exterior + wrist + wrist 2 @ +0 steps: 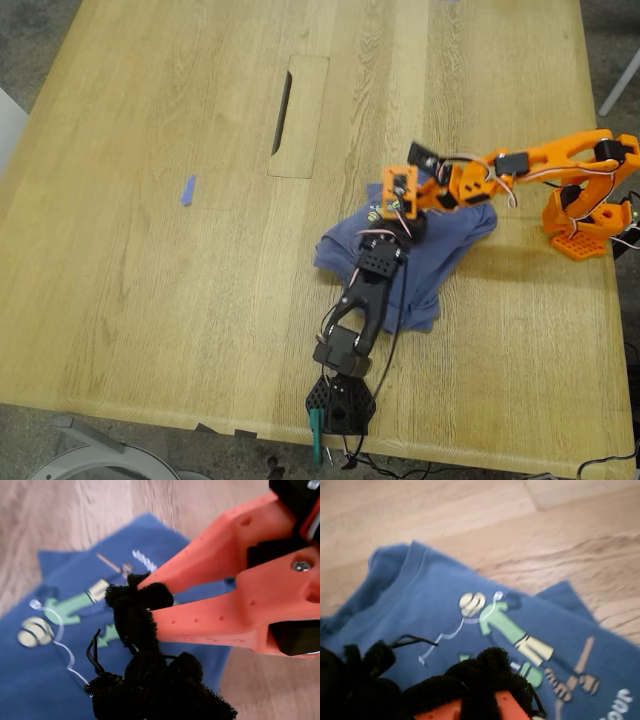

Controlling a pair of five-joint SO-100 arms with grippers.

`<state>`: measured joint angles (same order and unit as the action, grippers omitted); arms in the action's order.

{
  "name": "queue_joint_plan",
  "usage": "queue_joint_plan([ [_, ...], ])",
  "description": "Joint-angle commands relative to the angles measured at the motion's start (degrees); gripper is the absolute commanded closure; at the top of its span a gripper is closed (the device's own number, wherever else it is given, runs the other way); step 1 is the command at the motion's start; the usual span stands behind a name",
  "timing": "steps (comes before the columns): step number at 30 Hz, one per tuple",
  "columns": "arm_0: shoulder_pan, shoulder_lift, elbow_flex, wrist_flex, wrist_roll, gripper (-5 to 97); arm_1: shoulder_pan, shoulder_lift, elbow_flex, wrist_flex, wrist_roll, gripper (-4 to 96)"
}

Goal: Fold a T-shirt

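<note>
Both claws — first (145,600), second (445,680) — over crumpled T-shirt (440,250)

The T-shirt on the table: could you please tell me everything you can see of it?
The T-shirt is blue-purple, soft-looking cloth, bunched into a rumpled heap rather than spread flat, lying on the wooden table toward the exterior view's right. Its ribbed collar and a printed cartoon figure in green and pale yellow face up, with some white lettering beside it. Both arms reach over it: my first gripper, orange with black padded tips, and my second gripper are both at the cloth near the print; whether either grips it is unclear.
</note>
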<state>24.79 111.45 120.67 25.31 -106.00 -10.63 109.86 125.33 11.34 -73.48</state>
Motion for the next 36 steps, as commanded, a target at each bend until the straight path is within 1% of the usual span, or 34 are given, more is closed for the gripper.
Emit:
queue_joint_plan([
  [1, 1.1, 0.0, 3.7, -6.9, -0.6, 92, -1.1, 0.1, 3.6, -4.6, 0.6, 91.3],
  [7, -3.5, -2.8, 13.1, -18.2, -1.1, 92, -2.8, 4.0, 17.3, -10.2, 1.7, 91.3],
  [13, -10.3, -6.2, 15.4, -24.0, -1.4, 92, -4.0, 14.3, 31.4, -10.4, 2.0, 91.3],
  [19, -18.2, -7.9, 13.5, -25.0, -1.9, 92, -4.4, 29.6, 41.0, -2.6, 2.1, 91.3],
  [23, -23.3, -8.9, 11.9, -25.0, -2.4, 92, -3.6, 38.6, 44.6, 3.3, 2.1, 91.3],
  [36, -36.4, -6.1, 12.5, -22.3, -2.3, 92, 1.0, 56.2, 46.6, 20.6, 2.7, 91.3],
])
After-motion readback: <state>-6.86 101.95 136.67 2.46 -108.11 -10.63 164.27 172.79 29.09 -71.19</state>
